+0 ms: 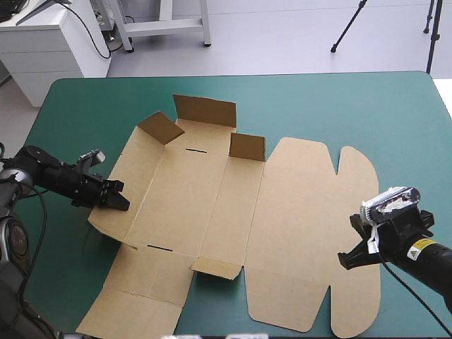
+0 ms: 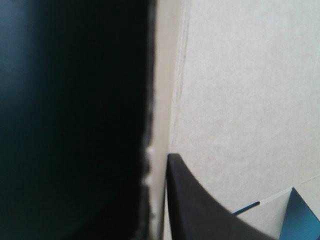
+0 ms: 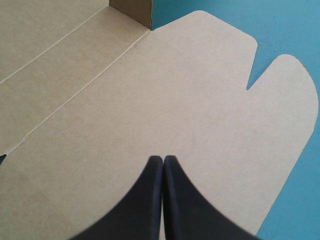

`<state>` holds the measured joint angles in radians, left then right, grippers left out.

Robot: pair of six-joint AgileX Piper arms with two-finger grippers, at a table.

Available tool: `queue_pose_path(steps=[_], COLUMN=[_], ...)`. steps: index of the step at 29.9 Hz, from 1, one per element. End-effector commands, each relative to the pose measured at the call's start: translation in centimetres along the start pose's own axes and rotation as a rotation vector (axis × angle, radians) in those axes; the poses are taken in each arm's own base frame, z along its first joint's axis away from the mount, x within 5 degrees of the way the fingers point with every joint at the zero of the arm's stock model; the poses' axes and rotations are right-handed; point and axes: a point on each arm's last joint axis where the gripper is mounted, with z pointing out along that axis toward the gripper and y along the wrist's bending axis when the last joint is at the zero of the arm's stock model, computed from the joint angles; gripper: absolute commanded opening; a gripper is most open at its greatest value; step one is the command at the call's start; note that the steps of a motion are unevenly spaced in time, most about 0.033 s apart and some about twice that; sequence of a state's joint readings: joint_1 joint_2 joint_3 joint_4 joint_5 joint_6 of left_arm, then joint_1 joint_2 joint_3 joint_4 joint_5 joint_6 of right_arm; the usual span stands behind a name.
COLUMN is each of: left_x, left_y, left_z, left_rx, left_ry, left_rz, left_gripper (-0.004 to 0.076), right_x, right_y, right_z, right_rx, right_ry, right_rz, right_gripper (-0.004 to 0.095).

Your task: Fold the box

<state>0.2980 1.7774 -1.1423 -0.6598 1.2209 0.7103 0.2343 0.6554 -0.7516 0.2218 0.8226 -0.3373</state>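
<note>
Shows the brown box (image 1: 212,212) spread nearly flat across the middle of the teal-green worktop (image 1: 339,106), lid (image 1: 304,233) laid out toward 3 o'clock. Pinches the side wall (image 1: 131,187) at the sheet's 9 o'clock with the left hand (image 1: 116,198), which looks all but closed on the board's edge, one black finger above and a dark shape, likely the other, below. Carries the right hand (image 1: 345,260) pinched to a point and empty over the lid near 4 o'clock; holds it well above the board, not pressing it. Risks losing the wall from so thin a bite at the edge, or bending it away from its score line if raised too fast. Could also drag the whole sheet toward 3 o'clock with the lid unpinned, since little else appears to anchor it. Finds three short flaps already upright at the far side, at 11 o'clock (image 1: 159,128), 12 o'clock (image 1: 205,111) and 1 o'clock (image 1: 247,147), plus a low one at 6 o'clock (image 1: 215,268). Puts the 11 o'clock flap nearest the wall's swing, likely to snag or be crushed unless tucked inside first.
</note>
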Motion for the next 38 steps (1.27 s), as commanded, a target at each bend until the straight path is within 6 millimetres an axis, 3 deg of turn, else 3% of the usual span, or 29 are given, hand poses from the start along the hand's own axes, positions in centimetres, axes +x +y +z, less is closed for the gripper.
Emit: queue_pose_path(steps=[1, 6, 10, 17, 24, 31, 38], left_x=[0.0, -1.3, -2.6, -4.6, -5.8, -5.8, -4.8], left_y=[-1.7, -2.6, -4.9, -10.9, -17.8, -24.2, -29.2], left_z=[-1.4, -2.9, -4.8, -6.8, -7.4, -7.7, -6.3], left_rx=[0.048, 0.038, 0.007, -0.100, -0.268, -0.469, -0.598], left_ry=[-0.005, -0.071, -0.132, -0.174, -0.179, -0.237, -0.336], left_rz=[0.033, 0.079, 0.150, 0.381, 0.649, 0.922, 1.163], left_gripper=[-0.0001, -0.0010, -0.0010, -0.0009, -0.0009, -0.0010, -0.0010], right_x=[-1.2, -1.2, -1.2, -1.2, -1.2, -1.2, -2.3], right_y=[-0.2, -0.2, -0.2, -0.2, -0.1, -0.2, -0.2], right_z=[-0.5, -0.5, -0.5, -0.5, -0.5, -0.6, -1.5], right_rx=[0.019, 0.017, 0.016, 0.015, 0.014, 0.016, 0.023], right_ry=[-0.088, -0.086, -0.081, -0.081, -0.082, -0.090, -0.132], right_rz=[0.003, 0.004, 0.004, 0.004, 0.006, 0.006, 0.006], right_gripper=[-0.0023, -0.0023, -0.0023, -0.0023, -0.0023, -0.0023, -0.0023])
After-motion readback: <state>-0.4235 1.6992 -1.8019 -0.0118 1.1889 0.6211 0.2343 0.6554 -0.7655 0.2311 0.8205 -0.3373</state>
